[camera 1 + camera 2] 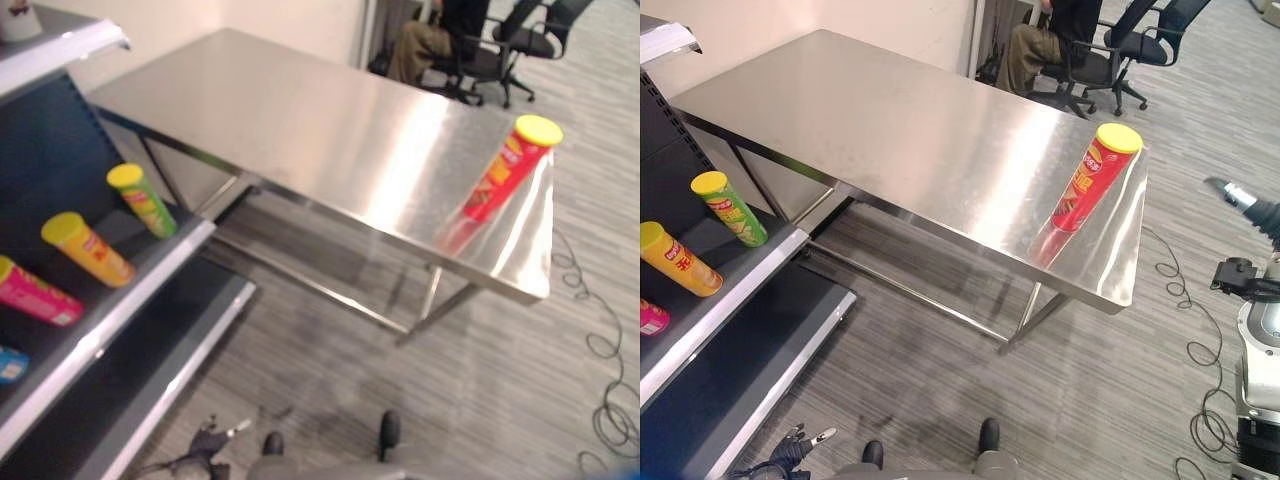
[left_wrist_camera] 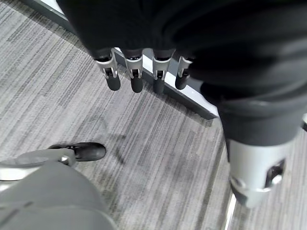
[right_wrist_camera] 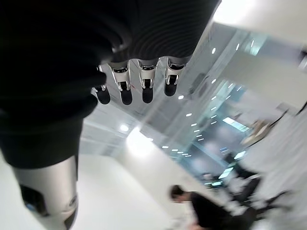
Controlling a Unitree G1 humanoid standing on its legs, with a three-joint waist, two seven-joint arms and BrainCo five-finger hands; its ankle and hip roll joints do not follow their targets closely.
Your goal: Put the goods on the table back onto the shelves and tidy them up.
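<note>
A red can with a yellow lid (image 1: 505,170) stands upright on the steel table (image 1: 300,130), close to its near right corner. To the left, the dark shelf (image 1: 130,290) holds a green can (image 1: 143,200), an orange can (image 1: 88,250), a pink can (image 1: 35,293) and a blue pack (image 1: 10,365) at the edge. My left hand (image 2: 135,76) hangs low over the carpet beside the shelf's foot, fingers relaxed and holding nothing. In its wrist view my right hand (image 3: 124,88) points up toward the ceiling, fingers relaxed and empty. Both hands are far from the red can.
A lower shelf board (image 1: 150,390) juts out near the floor at the left. An upper shelf (image 1: 60,45) carries a white object. Beyond the table, a person (image 1: 425,40) sits on an office chair (image 1: 520,40). My silver and black right arm is raised at the right.
</note>
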